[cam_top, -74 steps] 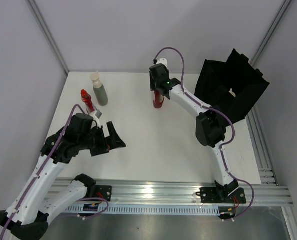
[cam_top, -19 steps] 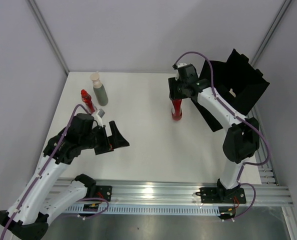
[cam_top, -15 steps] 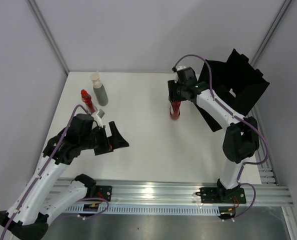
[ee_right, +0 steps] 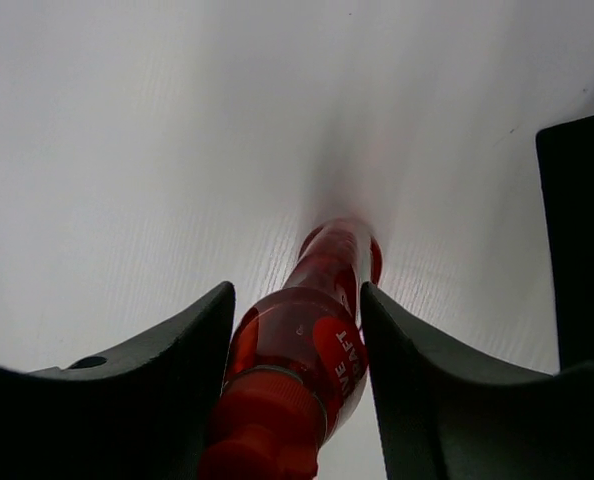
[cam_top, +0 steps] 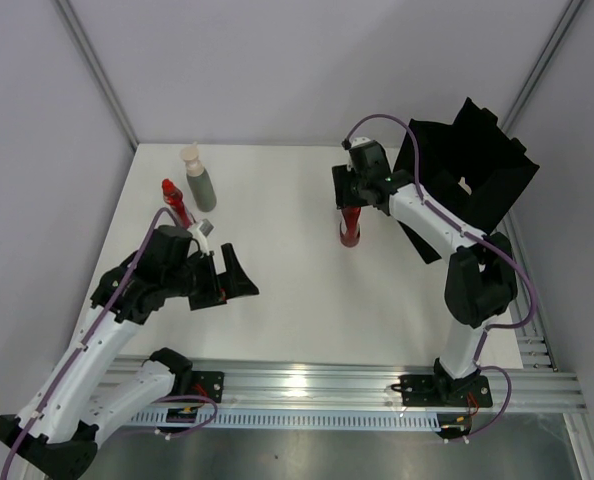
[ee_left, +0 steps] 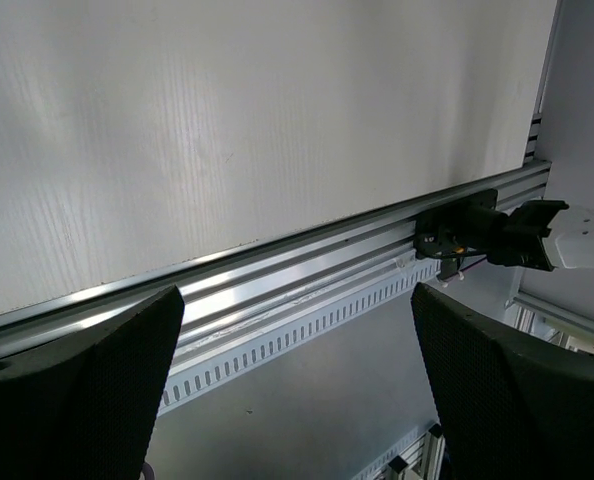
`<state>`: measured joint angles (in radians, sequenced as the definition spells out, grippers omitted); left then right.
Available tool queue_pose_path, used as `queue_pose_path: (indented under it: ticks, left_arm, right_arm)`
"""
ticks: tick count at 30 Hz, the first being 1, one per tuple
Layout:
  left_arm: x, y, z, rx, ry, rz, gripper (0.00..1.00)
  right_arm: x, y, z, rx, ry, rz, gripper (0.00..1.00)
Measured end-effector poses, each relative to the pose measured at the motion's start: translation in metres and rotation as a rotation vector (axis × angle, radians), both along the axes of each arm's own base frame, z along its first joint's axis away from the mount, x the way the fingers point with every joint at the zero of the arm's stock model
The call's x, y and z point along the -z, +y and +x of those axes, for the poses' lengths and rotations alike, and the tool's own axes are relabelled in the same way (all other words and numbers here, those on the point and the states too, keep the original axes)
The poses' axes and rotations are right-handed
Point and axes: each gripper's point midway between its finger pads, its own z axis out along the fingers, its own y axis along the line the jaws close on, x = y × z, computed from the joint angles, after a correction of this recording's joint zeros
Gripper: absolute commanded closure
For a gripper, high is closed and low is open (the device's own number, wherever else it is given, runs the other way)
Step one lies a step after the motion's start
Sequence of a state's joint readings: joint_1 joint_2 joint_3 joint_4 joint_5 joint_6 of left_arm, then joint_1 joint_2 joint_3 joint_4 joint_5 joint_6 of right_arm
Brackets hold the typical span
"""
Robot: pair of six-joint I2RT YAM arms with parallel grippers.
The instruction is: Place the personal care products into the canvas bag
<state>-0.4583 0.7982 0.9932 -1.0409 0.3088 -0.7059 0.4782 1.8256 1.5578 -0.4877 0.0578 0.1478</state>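
My right gripper (cam_top: 351, 205) is opening around the upper part of the all-red bottle (cam_top: 349, 228), which is upright, with its base at or just above the white table, left of the black canvas bag (cam_top: 467, 175). In the right wrist view the bottle (ee_right: 312, 335) sits between my fingers (ee_right: 147, 390), and the bag's edge (ee_right: 582, 230) is at the right. The grey-green bottle with a cream cap (cam_top: 199, 185) and the smaller red-capped bottle (cam_top: 174, 203) stand at the back left. My left gripper (cam_top: 232, 280) is open and empty near them. The beige bottle is not in view.
The left wrist view looks past my open left gripper (ee_left: 297, 400) at the table's front edge and the aluminium rail (ee_left: 307, 270) with the right arm's base (ee_left: 477, 235). Grey walls close in the table at the back and on both sides.
My right gripper has carried the red bottle from the back middle of the table to the right, close to the bag, then drifted slightly left. The left arm has barely moved.
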Motion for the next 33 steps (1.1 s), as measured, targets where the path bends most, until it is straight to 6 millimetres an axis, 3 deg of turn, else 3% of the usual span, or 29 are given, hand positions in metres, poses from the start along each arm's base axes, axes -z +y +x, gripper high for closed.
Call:
queue_pose_path:
  ticks: [6,9,14,25,28,30,31,33]
  left_arm:
    - [0.002,0.0,0.0,0.007,0.004,0.008,0.01]
    - [0.002,0.0,0.0,0.007,0.003,0.009,0.01]
    - [0.001,0.001,0.0,0.008,-0.002,0.009,0.01]
    - [0.003,0.007,-0.005,0.007,-0.009,0.029,0.01]
    - [0.002,0.008,-0.008,0.007,-0.009,0.029,0.01]
    - [0.002,0.009,-0.009,0.007,-0.009,0.029,0.01]
    - [0.002,0.009,-0.01,0.007,-0.01,0.029,0.01]
    - [0.002,0.009,-0.01,0.007,-0.01,0.029,0.01]
  right_arm:
    - [-0.003,-0.001,0.005,0.061,-0.048,-0.036,0.18]
    - [-0.002,-0.001,0.004,0.085,-0.06,-0.059,0.15]
    - [0.001,-0.004,0.005,0.146,-0.074,-0.092,0.13]
    - [0.028,-0.015,0.002,0.262,-0.042,-0.157,0.2]
    - [0.032,-0.016,0.002,0.266,-0.037,-0.167,0.25]
    - [0.034,-0.017,0.002,0.265,-0.035,-0.172,0.45]
    - [0.035,-0.02,0.003,0.272,-0.04,-0.195,0.63]
    - [0.033,-0.018,0.006,0.282,-0.054,-0.173,0.75]
